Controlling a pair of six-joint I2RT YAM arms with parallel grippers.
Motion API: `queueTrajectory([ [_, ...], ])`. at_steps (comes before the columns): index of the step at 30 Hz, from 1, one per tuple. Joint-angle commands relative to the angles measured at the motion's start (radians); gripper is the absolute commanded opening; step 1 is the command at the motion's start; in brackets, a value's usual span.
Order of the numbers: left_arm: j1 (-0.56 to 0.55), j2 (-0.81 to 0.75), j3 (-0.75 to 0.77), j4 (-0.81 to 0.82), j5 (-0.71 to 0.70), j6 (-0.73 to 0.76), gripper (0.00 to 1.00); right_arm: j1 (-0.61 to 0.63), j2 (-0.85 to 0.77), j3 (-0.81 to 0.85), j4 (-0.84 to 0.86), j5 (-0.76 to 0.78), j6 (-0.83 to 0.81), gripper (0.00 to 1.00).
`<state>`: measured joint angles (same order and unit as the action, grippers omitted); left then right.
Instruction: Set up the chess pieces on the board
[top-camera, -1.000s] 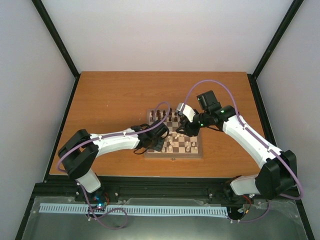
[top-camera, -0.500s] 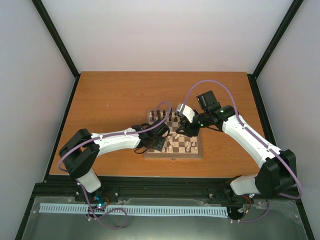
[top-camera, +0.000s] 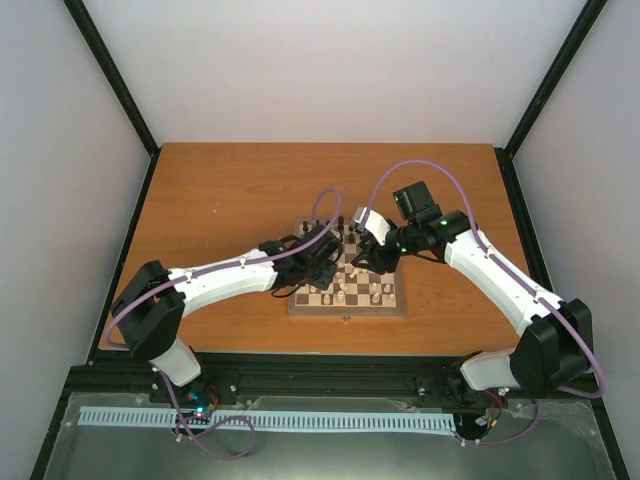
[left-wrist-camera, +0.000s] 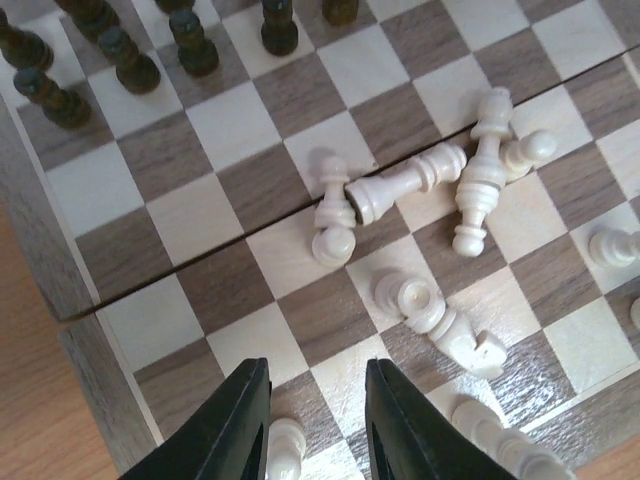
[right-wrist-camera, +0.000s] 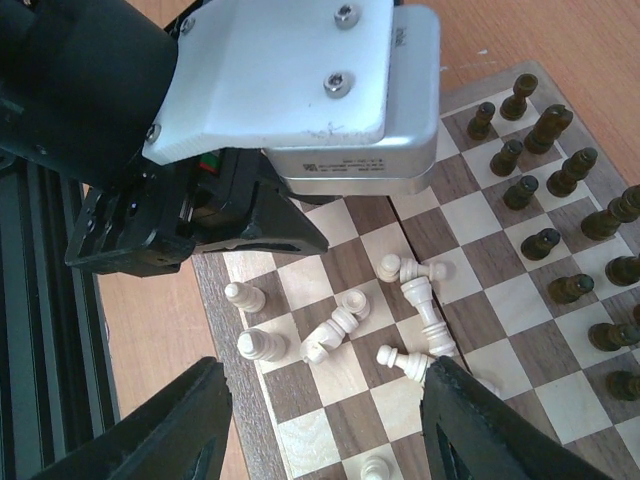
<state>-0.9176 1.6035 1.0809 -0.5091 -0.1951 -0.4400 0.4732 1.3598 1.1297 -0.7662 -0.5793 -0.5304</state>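
**Q:** Where does the board (top-camera: 348, 312) lie, and what is already placed on it?
**A:** It lies flat on the table (top-camera: 220, 200), in front of both arms. The dark pieces (top-camera: 318, 231) stand upright in rows along its 12 o'clock edge. The arms hide part of those rows, so they cannot be fully counted.

**Q:** And the pale set?
**A:** Mostly unplaced. The left wrist view shows several pale pieces (left-wrist-camera: 420, 185) toppled in a loose heap near mid-board, some touching one another. The right wrist view shows a few standing pawns (right-wrist-camera: 245, 297) towards the 6 o'clock side.

**Q:** What is the state of each gripper?
**A:** The left gripper (left-wrist-camera: 315, 370) hangs over the board's 8 o'clock side. Its jaws are parted by a narrow gap and clamp nothing. A pale pawn (left-wrist-camera: 285, 445) stands on the board just beneath that gap. The right gripper (right-wrist-camera: 325, 365) hovers above the heap with its jaws spread wide and nothing between them.

**Q:** How far along is the task?
**A:** By judgement, about halfway. The dark side looks arranged. On the pale side, most pieces have yet to be righted and carried to the two ranks at 6 o'clock.
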Motion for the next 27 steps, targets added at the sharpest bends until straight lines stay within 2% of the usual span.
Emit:
queueTrajectory([
  [1,-0.005,0.027,0.083,-0.025,-0.028,0.040,0.30,-0.005,-0.015,-0.006,0.022,0.028,0.015,0.53],
  [6,0.011,0.097,0.135,-0.013,0.000,0.053,0.30,-0.048,-0.067,-0.034,0.095,0.099,0.083,0.52],
  [12,0.038,0.172,0.179,-0.005,0.039,0.059,0.28,-0.112,-0.053,-0.030,0.091,0.079,0.098,0.52],
  [27,0.056,0.267,0.223,0.017,0.037,0.068,0.26,-0.125,-0.029,-0.028,0.081,0.057,0.088,0.52],
])
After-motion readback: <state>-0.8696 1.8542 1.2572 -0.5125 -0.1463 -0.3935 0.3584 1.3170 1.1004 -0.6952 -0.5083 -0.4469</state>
